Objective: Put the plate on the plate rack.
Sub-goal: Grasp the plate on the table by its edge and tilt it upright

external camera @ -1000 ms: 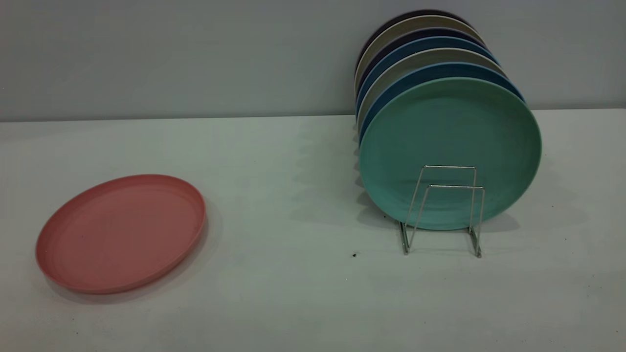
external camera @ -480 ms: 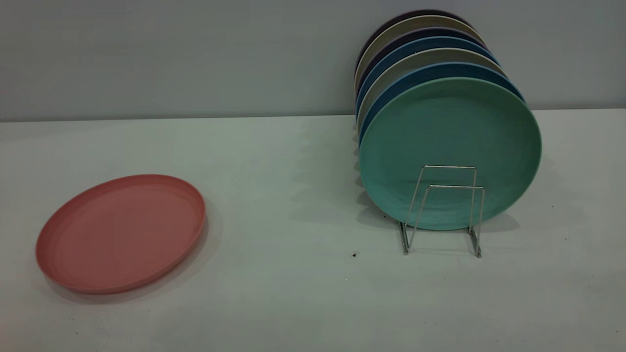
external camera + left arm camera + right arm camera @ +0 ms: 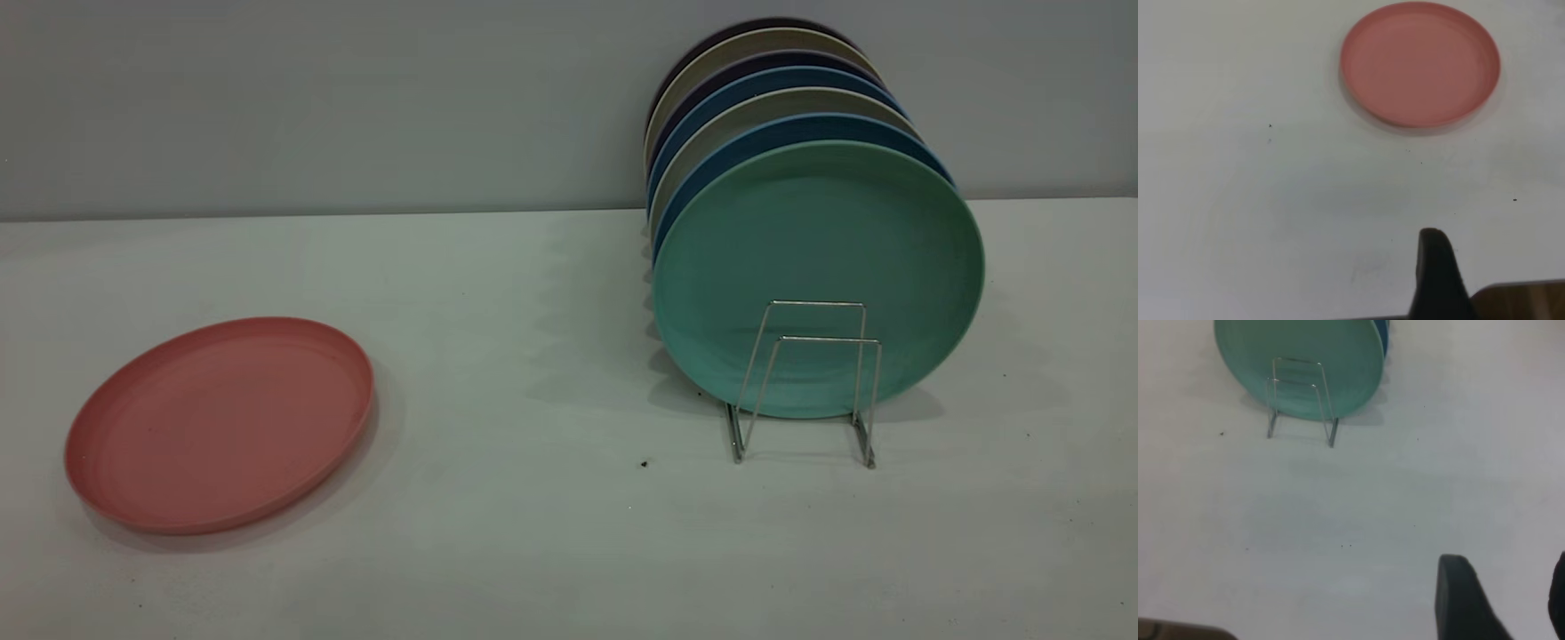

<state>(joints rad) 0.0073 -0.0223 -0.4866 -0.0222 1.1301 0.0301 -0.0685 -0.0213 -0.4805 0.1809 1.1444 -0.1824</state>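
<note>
on the left side of the white table, the plate lies flat, rim up, well apart from the plate rack on the right. in the left wrist view the plate sits well clear of the left gripper, of which only one dark finger shows above the table, so i cannot tell whether it is spread or closed; nothing is held. the right gripper hovers over bare table some way from the rack, its two dark fingers parted with an empty gap between them. neither arm appears in the exterior view. there is one salmon-pink plate, one wire rack, and seven plates standing on edge in the rack: a mint-green plate at the front, with blue, beige and dark ones behind it, overlapping. two silver loop dividers of the rack stand in front of the green plate. the pink plate is round, matte, with a shallow raised rim and a plain, unmarked face.
</note>
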